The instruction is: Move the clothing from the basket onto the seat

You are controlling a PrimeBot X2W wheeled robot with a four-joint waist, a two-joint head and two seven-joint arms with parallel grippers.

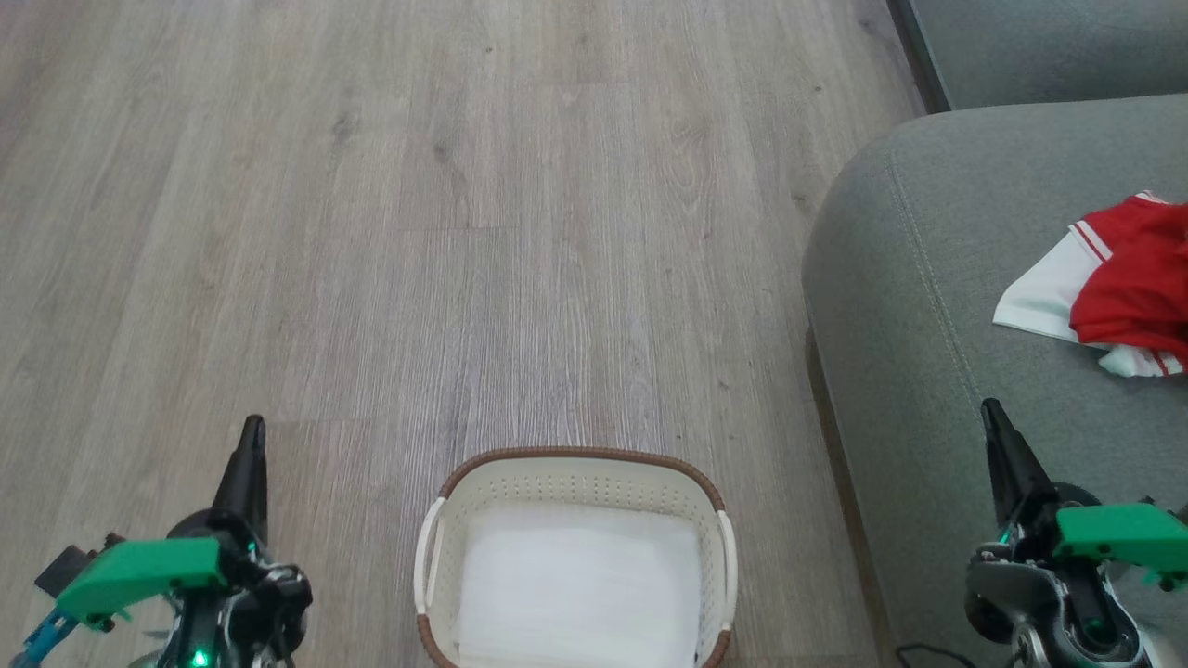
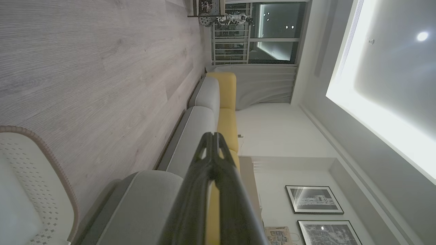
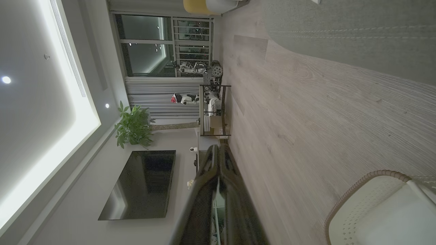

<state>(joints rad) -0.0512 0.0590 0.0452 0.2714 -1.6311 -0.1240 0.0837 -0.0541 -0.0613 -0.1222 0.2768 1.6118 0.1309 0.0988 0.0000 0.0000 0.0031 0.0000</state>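
At the lower left, the left gripper (image 1: 251,438) is hovering above the wooden floor (image 1: 464,232), and its two dark fingers are pressing together with nothing between them. It is pointing forward, just beside the basket, probably because it has nothing to pick up at this moment.

In the middle, at the bottom of the head view, the basket (image 1: 580,455) is standing upright on the floor between the two arms. Inside it only a flat white surface is showing; whether this is the bottom or a folded white sheet is not possible to tell. No red fabric is showing in the part that is visible, and the near end is cut off by the edge of the view.

To the right, the seat (image 1: 928,278) is standing near the basket, with a strip of floor between them. The right gripper (image 1: 995,422) is hanging over the front part of the seat, its fingers also together and holding nothing.

Further right, the clothing (image 1: 1128,288) is lying on the seat in a loose red and white heap, well apart from the basket. It is crumpled, not folded, as thin fabric looks after being dropped. Judging from this, the task is looking finished or nearly finished, and both arms are seeming to be in a resting pose.
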